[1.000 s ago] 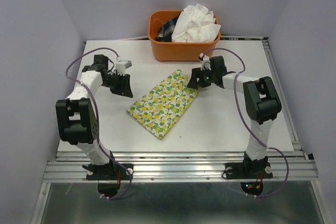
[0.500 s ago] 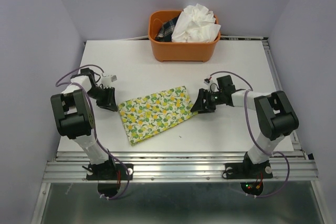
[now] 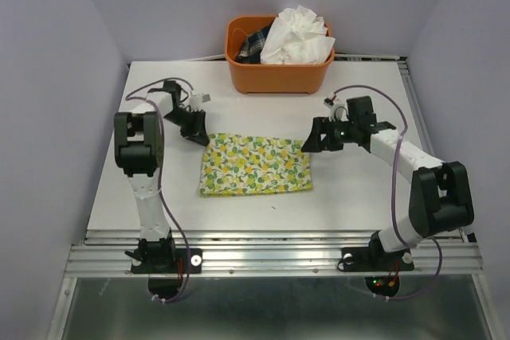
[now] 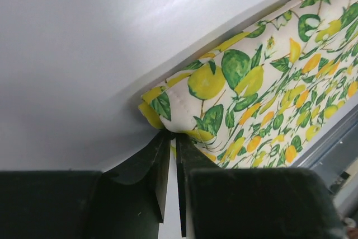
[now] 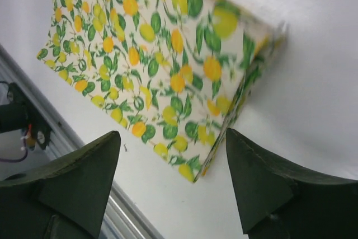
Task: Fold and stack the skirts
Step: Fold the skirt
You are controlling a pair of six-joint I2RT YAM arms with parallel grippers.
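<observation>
Lying square now, no longer slanted, the lemon-print skirt (image 3: 255, 165) — we see right gripper (image 5: 172, 138) open, left gripper (image 4: 173, 141) nearly closed at its corner, hold unclear.

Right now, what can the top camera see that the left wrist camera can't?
Only the top camera shows the orange basket with the crinkly white skirt in it, and the right claw. Only the left wrist camera shows up close the left claw, tips almost together, at a folded corner of the lemon skirt. Both show that skirt on the white table.
</observation>
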